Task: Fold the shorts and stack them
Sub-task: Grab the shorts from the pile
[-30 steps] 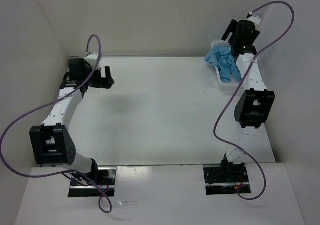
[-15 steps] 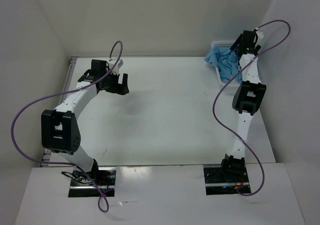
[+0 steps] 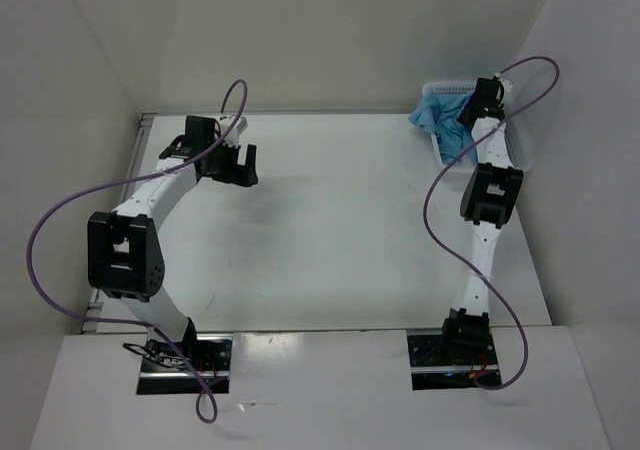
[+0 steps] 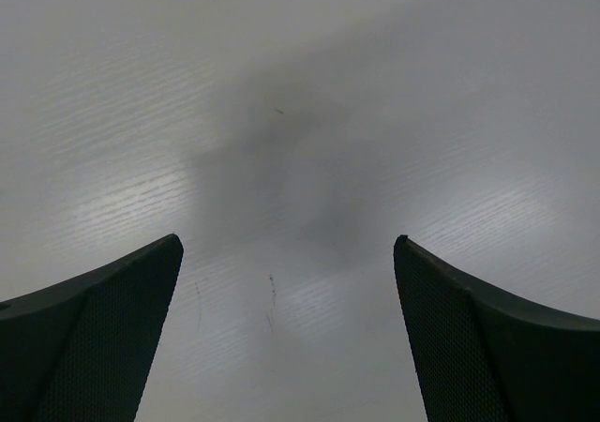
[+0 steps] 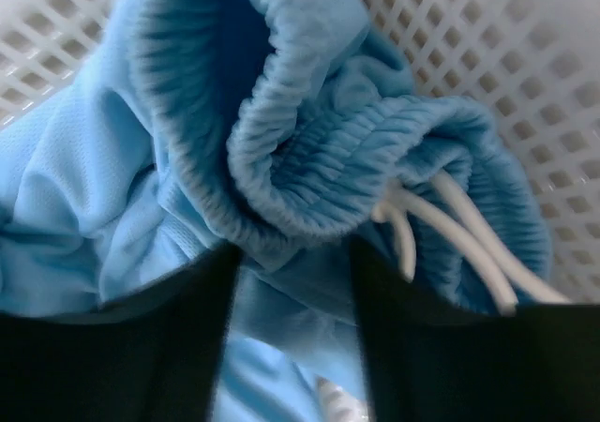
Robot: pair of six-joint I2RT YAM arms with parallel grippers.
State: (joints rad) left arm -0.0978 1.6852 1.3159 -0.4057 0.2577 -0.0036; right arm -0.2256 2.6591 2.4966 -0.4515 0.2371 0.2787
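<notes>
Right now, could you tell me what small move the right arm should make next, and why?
I would probably close the right gripper on the shorts. Its jaws stand apart with blue fabric between them and the gathered waistband right at their tips, down in the basket, so a grip looks within reach. Lifting would likely come only after that.

Shorts (image 3: 445, 120) lie in basket (image 3: 519, 150), far right corner of counter (image 3: 330, 230); right gripper (image 5: 291, 291) among them; left gripper (image 3: 238, 166) over far-left counter.
</notes>
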